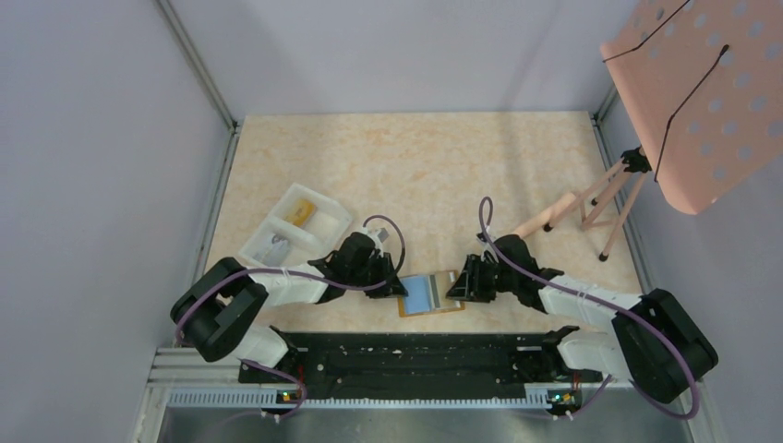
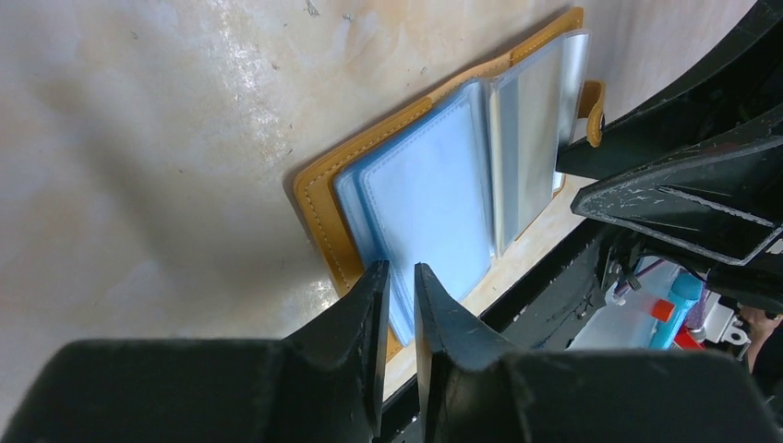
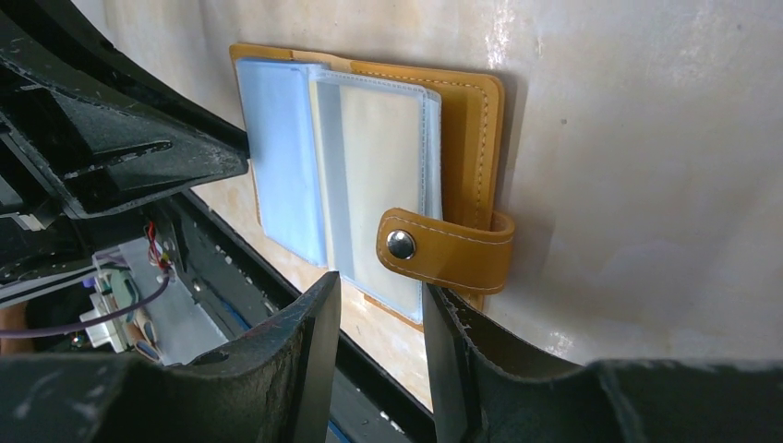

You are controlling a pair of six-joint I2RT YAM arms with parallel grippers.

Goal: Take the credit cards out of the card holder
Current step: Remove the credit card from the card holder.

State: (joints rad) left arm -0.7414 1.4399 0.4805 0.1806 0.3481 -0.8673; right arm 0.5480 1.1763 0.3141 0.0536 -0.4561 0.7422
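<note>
The tan-orange card holder (image 1: 449,277) lies open on the table near the front edge, between my grippers. Its clear sleeves hold a light blue card (image 2: 425,194) on the left and a whitish card (image 3: 379,175) on the right; the snap tab (image 3: 448,249) folds over the whitish side. My left gripper (image 2: 400,277) hovers at the holder's (image 2: 319,212) left near corner. Its jaws stand a narrow gap apart with nothing between them. My right gripper (image 3: 380,281) is open and empty, over the holder's (image 3: 471,120) whitish side by the tab.
A white two-compartment tray (image 1: 305,189) with small items stands at the back left. A pink perforated panel (image 1: 702,92) on wooden legs (image 1: 591,198) stands at the right. A black rail (image 1: 415,355) runs along the front edge, close under the holder.
</note>
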